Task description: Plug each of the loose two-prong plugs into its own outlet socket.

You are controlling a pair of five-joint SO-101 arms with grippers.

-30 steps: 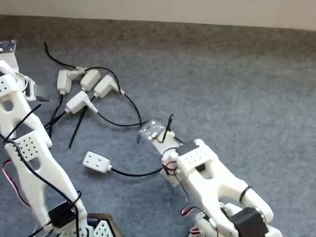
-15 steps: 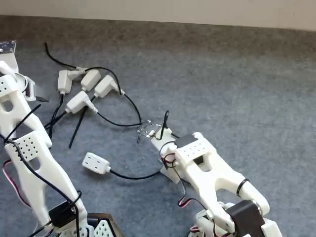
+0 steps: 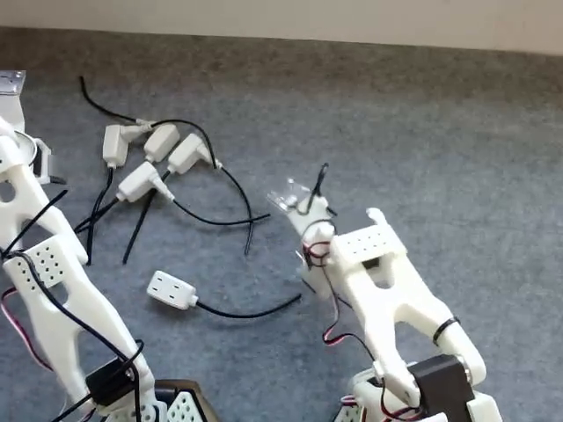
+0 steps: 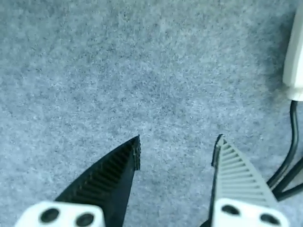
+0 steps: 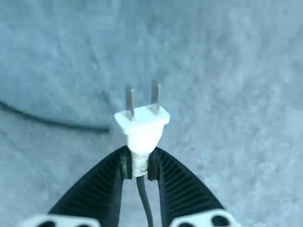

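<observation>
Both white printed plastic: left arm, right arm. On the right arm, hole-grid panel; red/black wires just beside the panel, black servo farther from it. Ribbed fingers: left gripper 1 black, 1 grey; right gripper 2 black.

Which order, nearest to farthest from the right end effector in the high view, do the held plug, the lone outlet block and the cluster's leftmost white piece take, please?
1. Held plug, gripped in the right end effector itself.
2. Lone outlet block, to its left, nearer the arm bases.
3. Leftmost white piece, far left in the cluster.
</observation>
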